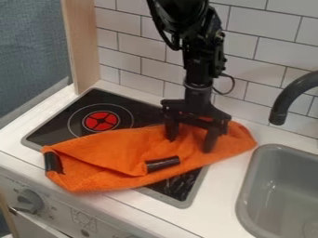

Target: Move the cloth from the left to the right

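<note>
My gripper [189, 145] points down over the right part of the orange cloth [124, 151], its two fingers spread apart and their tips at the cloth's surface. Whether the tips press into the fabric I cannot tell. The cloth lies loosely folded across the front and right of the black stove top [56, 125], its right end lying past the stove on the white counter. Two black patches show on it, one at its left end and one near its lower middle.
A red-marked burner [101, 121] shows behind the cloth. The grey sink [248, 186] is at the right, with a black faucet [288, 100] above it. White tiles [146, 44] stand behind, and a knob [28, 202] is on the front panel.
</note>
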Available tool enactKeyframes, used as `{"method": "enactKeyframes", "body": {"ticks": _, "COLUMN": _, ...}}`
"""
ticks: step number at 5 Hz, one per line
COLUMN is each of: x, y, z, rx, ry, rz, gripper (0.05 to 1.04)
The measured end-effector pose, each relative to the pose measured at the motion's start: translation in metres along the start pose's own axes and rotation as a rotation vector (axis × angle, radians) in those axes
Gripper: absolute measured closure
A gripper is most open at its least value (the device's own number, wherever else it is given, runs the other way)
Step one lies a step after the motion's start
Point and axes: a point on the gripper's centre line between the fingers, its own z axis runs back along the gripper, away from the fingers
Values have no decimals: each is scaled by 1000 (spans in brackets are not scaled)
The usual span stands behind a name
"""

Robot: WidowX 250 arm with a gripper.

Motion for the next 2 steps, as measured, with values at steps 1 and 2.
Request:
{"method": "enactKeyframes", "body": {"ticks": 1, "x": -2, "y": 0, "z": 2, "rx": 4, "ry": 12, "rz": 10, "gripper": 84}}
{"method": "enactKeyframes", "body": {"ticks": 2, "x": -2, "y": 3, "z": 10, "rx": 21, "ry": 4, "rz": 20, "gripper": 85}}
